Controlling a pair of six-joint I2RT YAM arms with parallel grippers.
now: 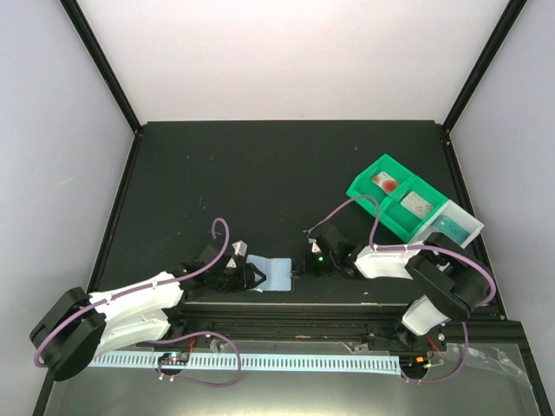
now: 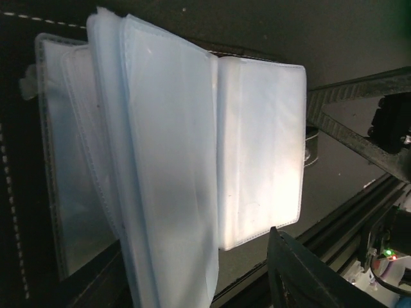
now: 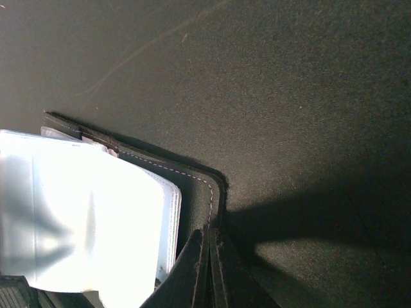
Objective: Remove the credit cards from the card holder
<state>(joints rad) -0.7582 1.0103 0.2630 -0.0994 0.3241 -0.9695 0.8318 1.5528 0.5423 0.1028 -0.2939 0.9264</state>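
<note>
The card holder (image 1: 270, 274) lies open near the table's front edge, its pale blue-grey clear pockets facing up. My left gripper (image 1: 246, 276) is at its left side. In the left wrist view the pocket leaves (image 2: 167, 160) stand up between the open jaws, and one dark fingertip (image 2: 289, 263) sits clear of them. My right gripper (image 3: 212, 236) is shut on the black cover edge (image 3: 199, 186) on the holder's right side. The credit cards lie in the green tray (image 1: 368, 173): a white one with red marks (image 1: 388, 183), a pale grey one (image 1: 418, 205) and a teal one (image 1: 455, 227).
The tray stands at the right of the dark mat, behind my right arm. A black rail (image 1: 295, 308) runs along the near edge just in front of the holder. A white perforated strip (image 1: 260, 360) lies below it.
</note>
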